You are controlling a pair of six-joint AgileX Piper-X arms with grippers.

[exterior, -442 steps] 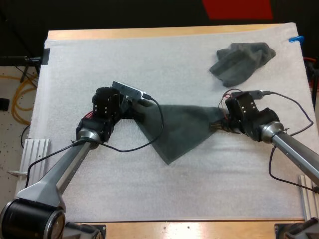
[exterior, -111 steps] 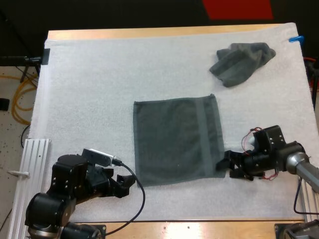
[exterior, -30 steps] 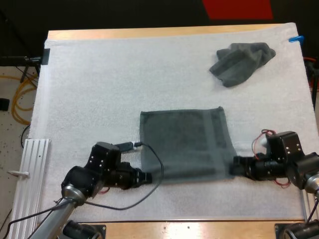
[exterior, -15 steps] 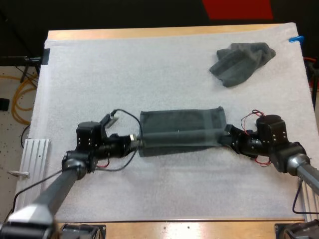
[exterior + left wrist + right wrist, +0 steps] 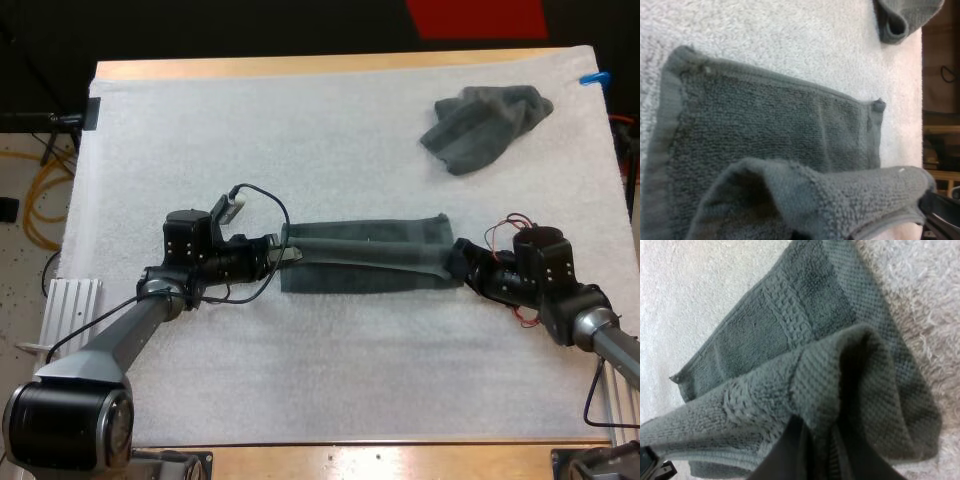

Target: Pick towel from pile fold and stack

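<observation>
Towel (image 5: 365,255) lay long axis left-right | right gripper (image 5: 455,262) clamped its right end | left gripper (image 5: 285,255) apparently clamped its left end

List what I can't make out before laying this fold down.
High view: lifted edge of the towel hides the layer beneath.
Left wrist view: crumpled towel cut off by the picture's edge; raised fold covers the left jaws.
Right wrist view: right jaws' tips buried in the fold, grip depth hidden.
</observation>
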